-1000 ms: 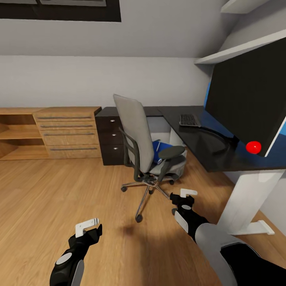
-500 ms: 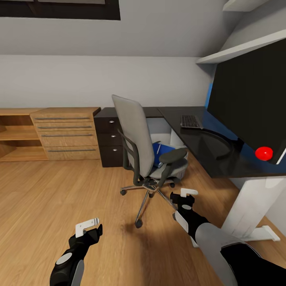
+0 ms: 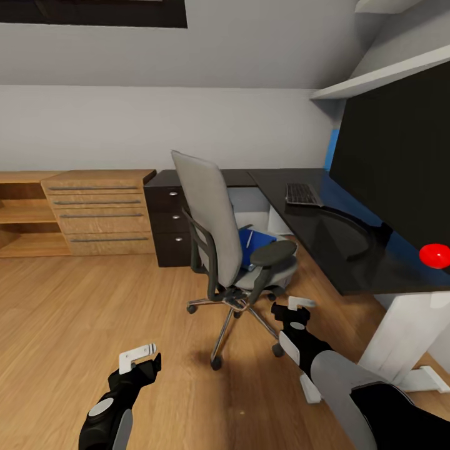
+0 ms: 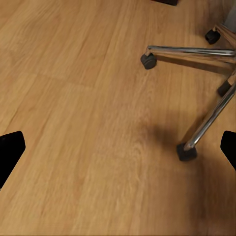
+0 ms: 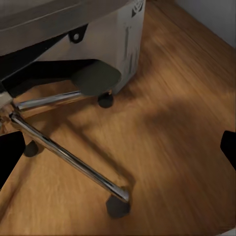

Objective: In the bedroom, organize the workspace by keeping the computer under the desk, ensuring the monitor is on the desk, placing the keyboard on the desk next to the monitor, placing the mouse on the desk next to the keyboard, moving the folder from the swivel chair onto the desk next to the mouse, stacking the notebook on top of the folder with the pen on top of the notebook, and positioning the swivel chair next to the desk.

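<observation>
The swivel chair (image 3: 209,219), grey with black armrests and a chrome star base, stands on the wooden floor beside the black desk (image 3: 312,234), its back towards me. A blue folder (image 3: 256,240) lies on its seat. On the desk the keyboard (image 3: 302,194) lies near the monitor (image 3: 400,162). A glossy red rounded thing (image 3: 434,255), perhaps the mouse, sits by the screen. A pale grey box (image 5: 129,46), likely the computer, stands behind the chair's base. My left gripper (image 3: 139,359) (image 4: 118,152) and right gripper (image 3: 299,310) (image 5: 118,152) hang open above the floor. What looks like a white pen lies on the folder; the notebook is not clearly discernible.
Light wooden low cabinets (image 3: 94,209) line the back wall on the left. Dark drawers (image 3: 164,222) with silver knobs stand behind the chair. The desk's white leg (image 3: 406,331) rises at the right. The chair's casters (image 4: 186,151) (image 5: 118,204) sit close ahead of both grippers.
The whole view has shifted: the camera moved forward and right, so chair and desk appear closer. Both grippers keep their pose and stay open.
</observation>
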